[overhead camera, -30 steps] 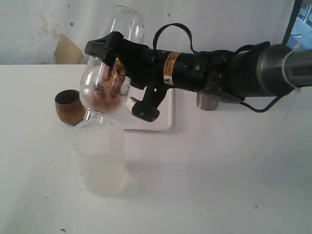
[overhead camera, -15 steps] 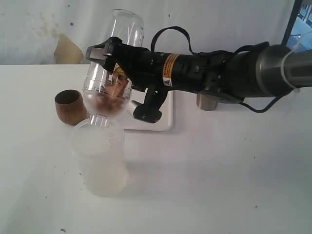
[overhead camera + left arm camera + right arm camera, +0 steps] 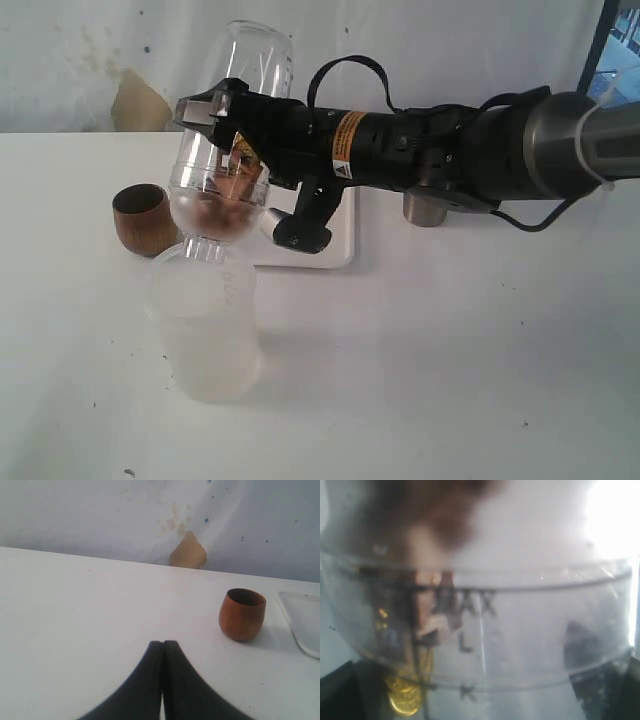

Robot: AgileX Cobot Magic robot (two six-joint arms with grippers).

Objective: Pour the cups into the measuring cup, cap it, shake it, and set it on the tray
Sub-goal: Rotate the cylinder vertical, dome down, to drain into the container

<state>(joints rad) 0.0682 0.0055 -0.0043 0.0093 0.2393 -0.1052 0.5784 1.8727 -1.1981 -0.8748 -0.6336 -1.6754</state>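
Exterior view: the right arm (image 3: 480,150) reaches across from the right side to the left half of the white table (image 3: 450,350). Its right hand (image 3: 222,108) is clamped around the measuring cup (image 3: 240,90), a clear cylinder held above the table and tilted, with one end high near the wall (image 3: 450,40) and the rounded end lowest. Brown contents (image 3: 215,208) lie gathered in that low end. Directly beneath it stands the frosted tub (image 3: 205,325); whether the two touch cannot be told. The wooden cup (image 3: 140,218) stands upright on the table just beside the tub, on its far left side. The tray (image 3: 340,245) lies flat behind the tub, largely hidden by the arm. The steel tumbler (image 3: 425,210) stands to the right of the tray, its upper part hidden behind the arm.

Left wrist view: the left hand (image 3: 162,645) is held level well above bare table with its two fingers pressed together and nothing between them. The wooden cup stands well ahead of it, open mouth up, and one rounded tray corner shows just right of the cup. A tan patch (image 3: 188,552) marks the wall.

Right wrist view: the measuring cup fills the blurred frame, its black scale (image 3: 465,605) reading "MAX", dark fingers (image 3: 335,690) flanking it.
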